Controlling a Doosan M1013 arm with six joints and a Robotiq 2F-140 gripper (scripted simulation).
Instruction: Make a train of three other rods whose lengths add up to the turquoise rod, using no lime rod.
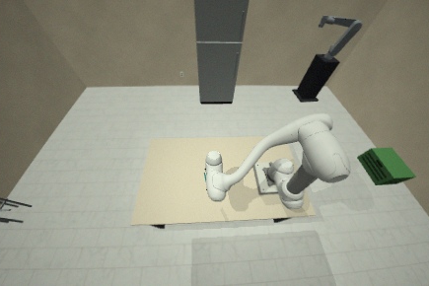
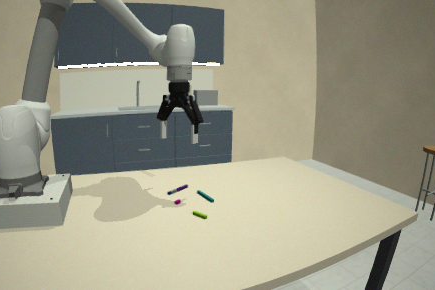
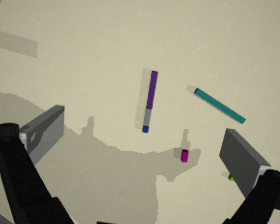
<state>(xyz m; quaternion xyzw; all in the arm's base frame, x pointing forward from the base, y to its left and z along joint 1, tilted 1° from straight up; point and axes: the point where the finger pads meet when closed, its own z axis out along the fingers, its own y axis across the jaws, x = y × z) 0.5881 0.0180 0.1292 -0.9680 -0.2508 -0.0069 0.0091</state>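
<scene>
Purple [image 2: 182, 188] [image 3: 152, 90], grey [image 2: 173, 191] [image 3: 147, 117] and blue rods [image 2: 169, 193] [image 3: 145, 129] lie in a row on the surface [image 1: 168, 197] [image 2: 295, 225] [image 3: 101, 75]; end effector [image 2: 179, 134] [image 3: 143, 131] wide, empty, well above. We judge building done; next we check gaps and alignment, then keep clear

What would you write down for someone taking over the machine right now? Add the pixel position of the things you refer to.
Jaws [image 2: 179, 140]: wide open and holding nothing, above the table.
Rods: purple [image 2: 182, 188] [image 3: 152, 90], grey [image 2: 174, 191] [image 3: 147, 118] and blue [image 2: 170, 193] [image 3: 145, 129] lie end to end in a row, grey in the middle. Turquoise [image 2: 205, 196] [image 3: 220, 106], magenta [image 2: 177, 202] [image 3: 184, 156] and lime [image 2: 200, 215] [image 3: 231, 177] lie apart from it.
Done: the row looks straight and adds up to turquoise's length; nothing is gripped.
Left: probably just checking the small gaps, then moving the arm clear if needed.
</scene>
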